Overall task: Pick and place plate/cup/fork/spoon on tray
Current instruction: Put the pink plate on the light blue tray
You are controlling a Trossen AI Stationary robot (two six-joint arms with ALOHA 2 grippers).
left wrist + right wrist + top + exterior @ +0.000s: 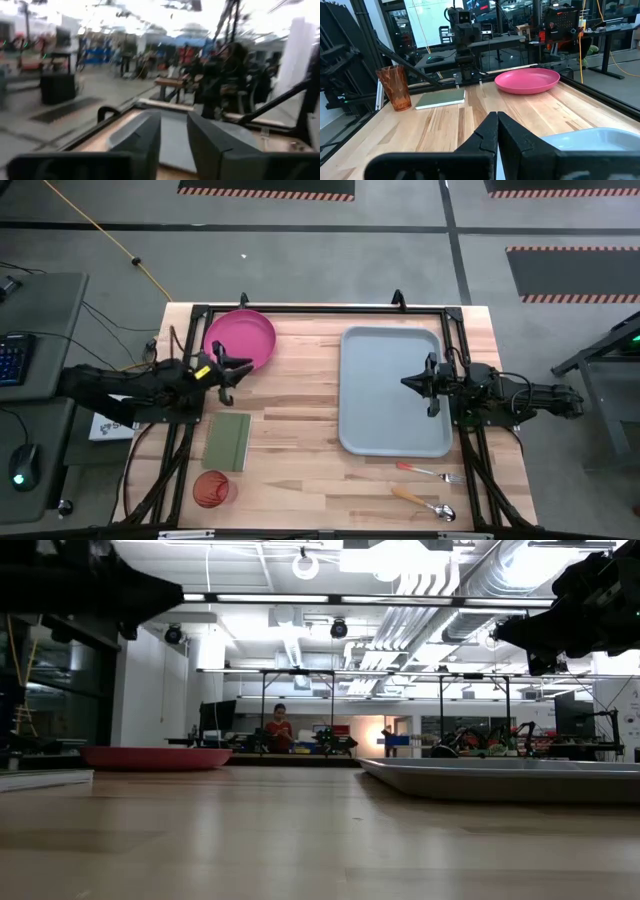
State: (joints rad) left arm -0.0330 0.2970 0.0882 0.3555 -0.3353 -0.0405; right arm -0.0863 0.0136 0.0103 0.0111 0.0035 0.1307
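Plate [240, 338], tray [392, 390]: unlabelled

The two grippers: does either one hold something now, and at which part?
Nothing is held. The left gripper is open above the round magenta-pink plastic plate, with an empty gap between its fingers. The right gripper is shut above the light blue-grey rectangular tray.

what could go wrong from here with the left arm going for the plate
1. The left gripper is still well above the plate with jaws only partly apart; the raised rim may slip out or the plate may get pushed away.
2. The green notebook lies just beside that arm's path and could get knocked.
3. The right gripper hovers, shut, over the tray, so a plate carried across could meet it.
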